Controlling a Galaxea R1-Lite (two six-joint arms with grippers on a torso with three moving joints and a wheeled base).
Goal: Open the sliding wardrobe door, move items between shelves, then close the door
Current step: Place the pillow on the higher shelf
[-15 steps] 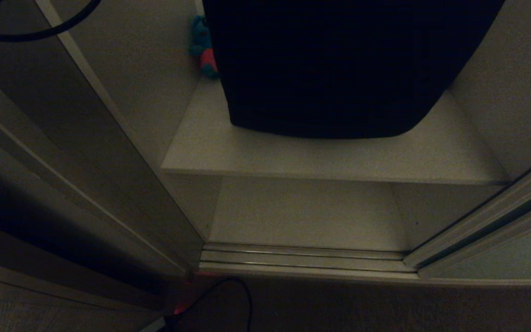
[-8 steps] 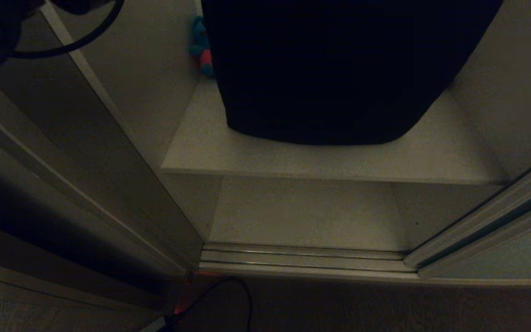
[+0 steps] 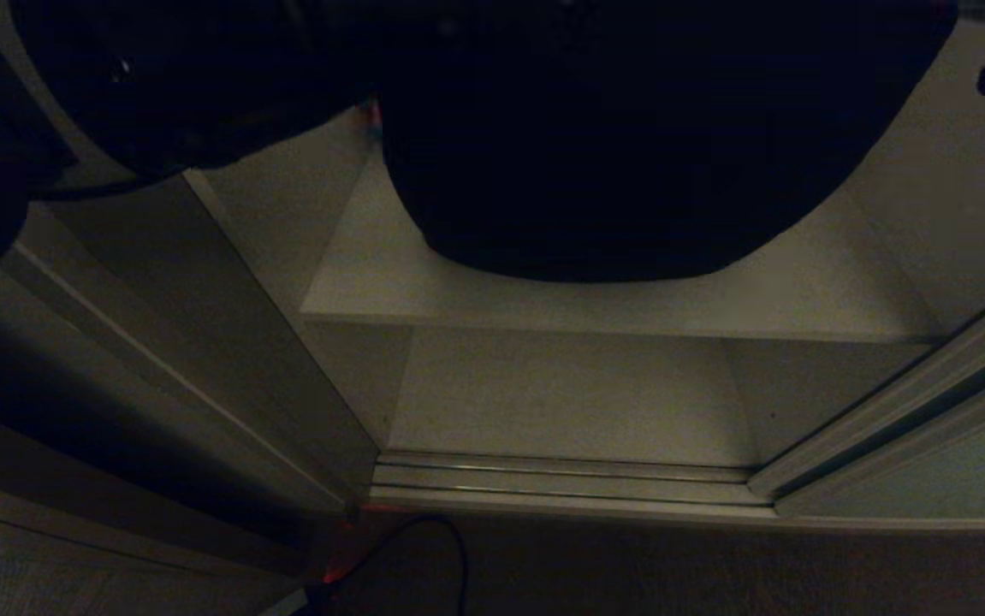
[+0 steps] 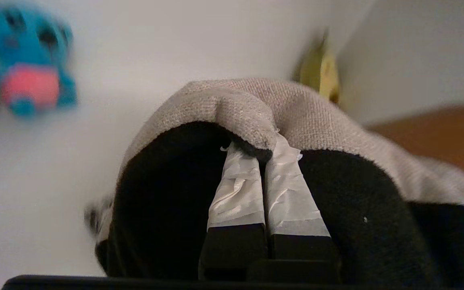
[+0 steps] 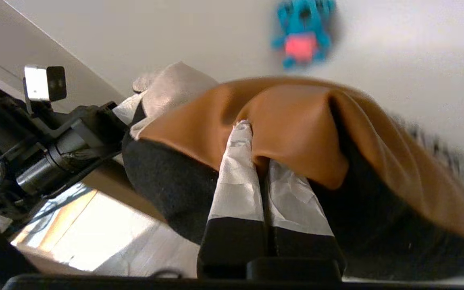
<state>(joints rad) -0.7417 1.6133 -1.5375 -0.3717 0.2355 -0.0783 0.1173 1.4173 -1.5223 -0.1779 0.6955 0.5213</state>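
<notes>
Both grippers hold the square cushion [image 3: 629, 154], which shows as a big dark mass over the upper of two off-white shelves [image 3: 543, 304]. My left gripper [image 4: 266, 149] is shut on its beige corner [image 4: 316, 112]. My right gripper [image 5: 256, 149] is shut on its rust-brown corner [image 5: 296, 121]. The teal koala plush [image 4: 26, 60] with a pink belly sits against the white back wall beyond the cushion. It also shows in the right wrist view, as the koala [image 5: 302, 32]. A yellow-green avocado plush [image 4: 320, 72] peeks from behind the cushion. The sliding wardrobe door [image 3: 963, 466] stands at the right, leaving the opening free.
The lower shelf [image 3: 569, 393] lies bare below the upper board. A ribbed metal floor track [image 3: 560, 483] runs along the front. A dark panel [image 3: 158, 342] flanks the opening on the left. A black cable [image 3: 449, 547] lies on the floor. My left arm [image 5: 54, 149] is close beside the cushion.
The cushion has come lower and nearer over the upper shelf. My left arm has swung into the head view's top left and now covers the koala there.
</notes>
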